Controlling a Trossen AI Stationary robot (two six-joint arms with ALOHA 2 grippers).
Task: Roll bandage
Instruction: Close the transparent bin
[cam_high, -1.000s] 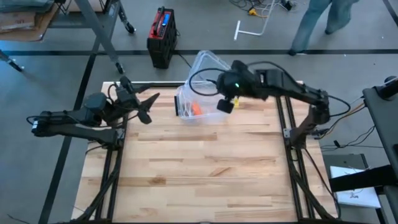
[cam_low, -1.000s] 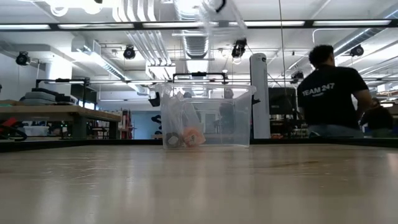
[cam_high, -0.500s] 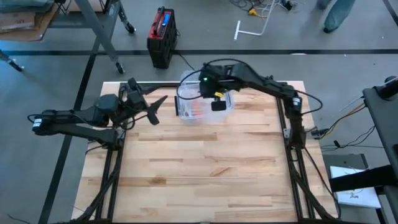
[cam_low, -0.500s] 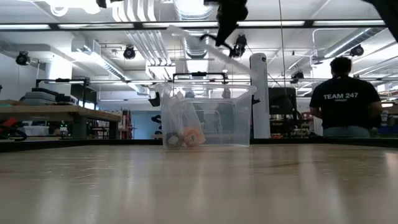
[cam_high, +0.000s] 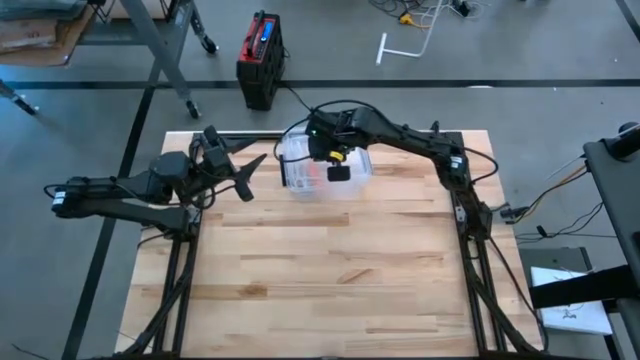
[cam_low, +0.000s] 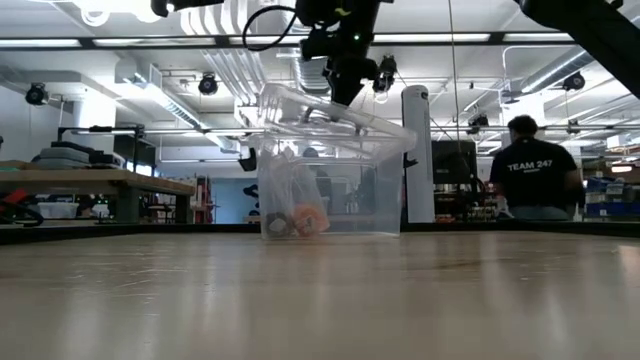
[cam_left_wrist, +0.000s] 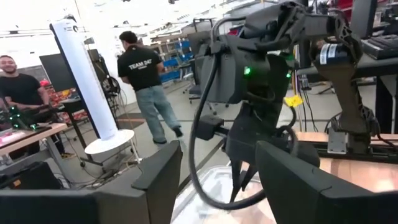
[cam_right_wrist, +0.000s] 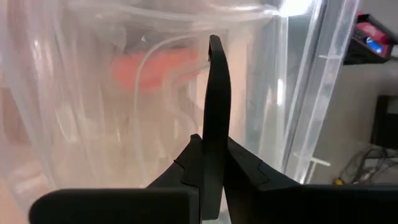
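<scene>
Behind, a person's shirt reads "TEAM 247"; right gripper is at the bin lid.

high: straight down | low: table-level | wrists: close | shared: clear bin
</scene>
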